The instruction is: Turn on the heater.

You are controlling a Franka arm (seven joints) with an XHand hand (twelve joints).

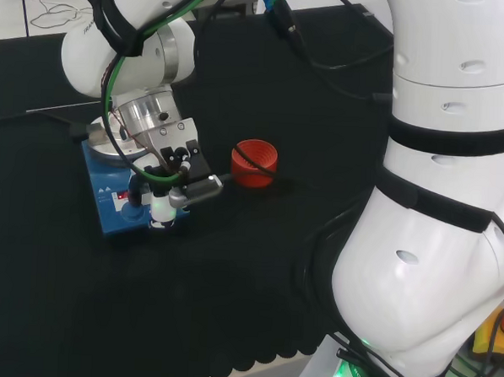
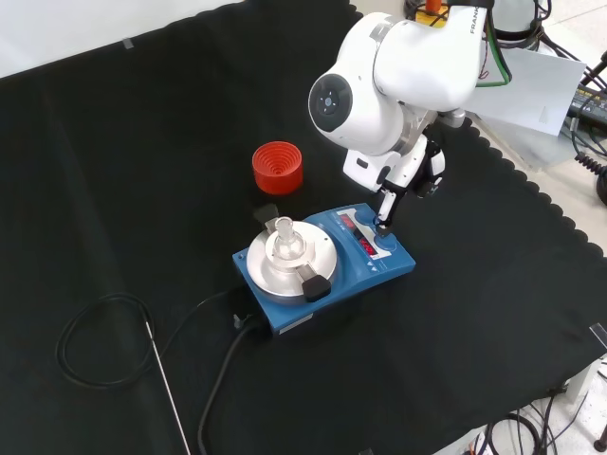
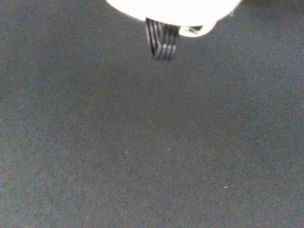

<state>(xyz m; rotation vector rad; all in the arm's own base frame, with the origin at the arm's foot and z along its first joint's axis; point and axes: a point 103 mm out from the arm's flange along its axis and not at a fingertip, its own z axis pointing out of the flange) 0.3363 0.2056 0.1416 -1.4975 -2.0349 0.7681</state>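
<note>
Blue heater [image 2: 327, 270] sits mid-cloth in the front view, red display lit on its sloped panel, small glass vessel [image 2: 285, 244] on its round metal plate [image 2: 275, 275]. Hand [image 2: 403, 180] is above the panel, one straight finger [image 2: 384, 220] touching down on it, not gripping anything. Red ribbed ring [image 2: 278, 167] stands apart behind the heater.

matt black woven cloth [image 2: 114, 171], heater [image 2: 379, 270] glossy blue casing with brushed metal top plate [image 2: 275, 270], red ribbed plastic ring [image 2: 278, 167].

In the front view, the ribbed ring [image 2: 278, 167] sits behind the heater [image 2: 324, 266], apart from it, left of the robot hand [image 2: 396, 185].
</note>
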